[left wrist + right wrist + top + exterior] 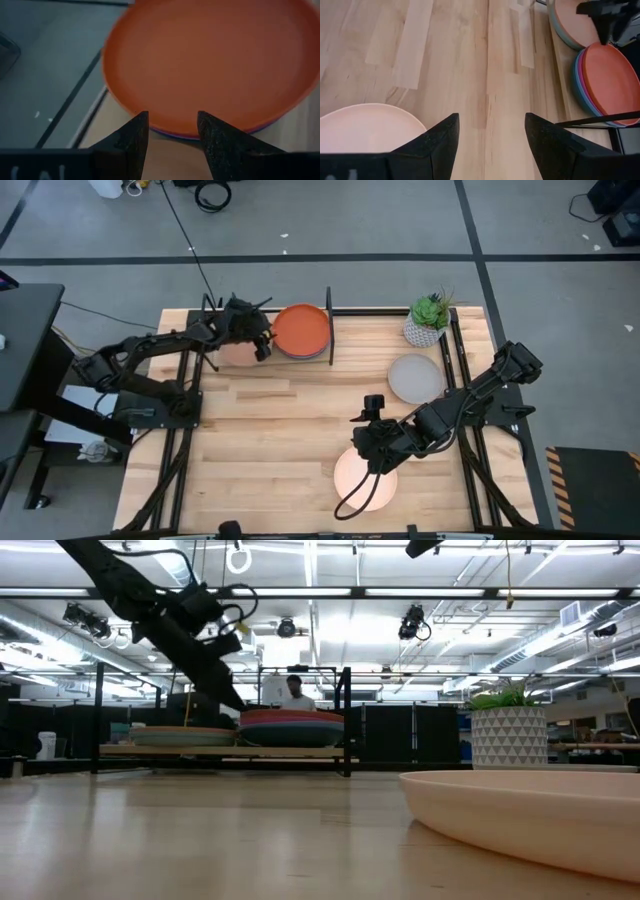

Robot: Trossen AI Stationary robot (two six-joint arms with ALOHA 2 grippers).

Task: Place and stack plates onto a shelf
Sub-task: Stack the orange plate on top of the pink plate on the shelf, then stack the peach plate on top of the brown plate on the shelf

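Note:
The shelf point(215, 360) stands at the table's far edge and bears two stacks. The orange-red plate point(300, 330) tops the right stack point(290, 725), with magenta and blue rims under it point(582, 85). The tan plate point(575, 22) tops the left stack point(180, 735). My left gripper point(262, 342) is open above the shelf between the stacks, its fingers point(172, 120) just short of the orange-red plate's rim point(165, 131). The cream plate point(365, 477) lies flat near the table's near edge. My right gripper point(365, 442) hovers open above its far rim point(370, 125). The grey plate point(415, 378) lies flat toward the right.
A white pot with a green plant point(428, 320) stands at the far right, just beyond the grey plate. Black frame rods point(328, 325) rise at the shelf's right end. Bare tabletop point(270, 440) spreads between the shelf and the cream plate. A person point(295, 690) shows behind the shelf.

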